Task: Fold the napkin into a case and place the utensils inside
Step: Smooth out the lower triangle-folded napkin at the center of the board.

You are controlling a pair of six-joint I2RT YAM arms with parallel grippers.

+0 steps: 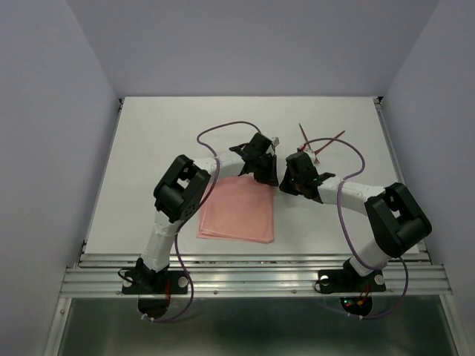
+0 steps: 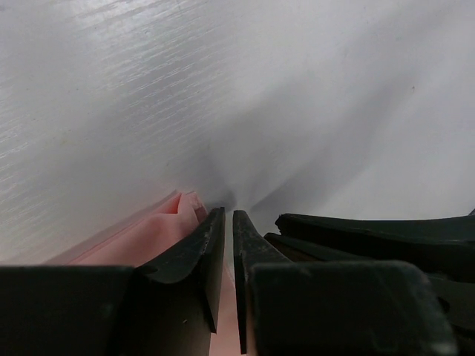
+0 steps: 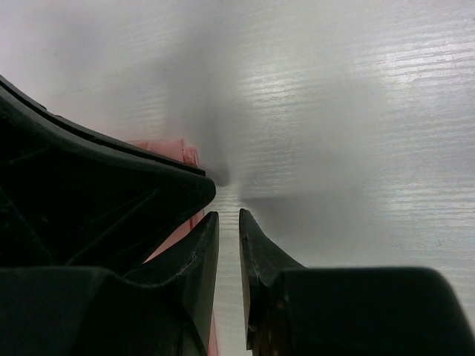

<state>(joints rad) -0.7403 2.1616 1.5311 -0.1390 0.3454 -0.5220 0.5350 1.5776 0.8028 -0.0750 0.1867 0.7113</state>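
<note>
Left pincer (image 2: pixel 228 215): jaws stand a thin slit apart at the far right corner of the napkin (image 1: pixel 237 210). Pink cloth shows low in the slit and beside the left finger. Whether the cloth is actually pinched cannot be told.

Right pincer (image 3: pixel 228 215): jaws also a thin slit apart, just beside the same corner. Bare table (image 1: pixel 163 133) shows through the slit and nothing is held.

Task status: the napkin lies flat near the middle of the table, as a layered, roughly square pad. It is judged part-folded only, because it is not yet a narrow oblong case. The utensils (image 1: pixel 319 144) lie crossed on the table, beyond the right pincer and well apart from the napkin, with nothing holding them. The further folds and the insertion of both utensils are not yet done.

Obstructions: both pincers crowd one corner, nearly touching each other. The left arm overhangs the napkin's far left part. A purple cable (image 1: pixel 356 159) on the right arm loops close to the utensils and could be mistaken for them or snag.
</note>
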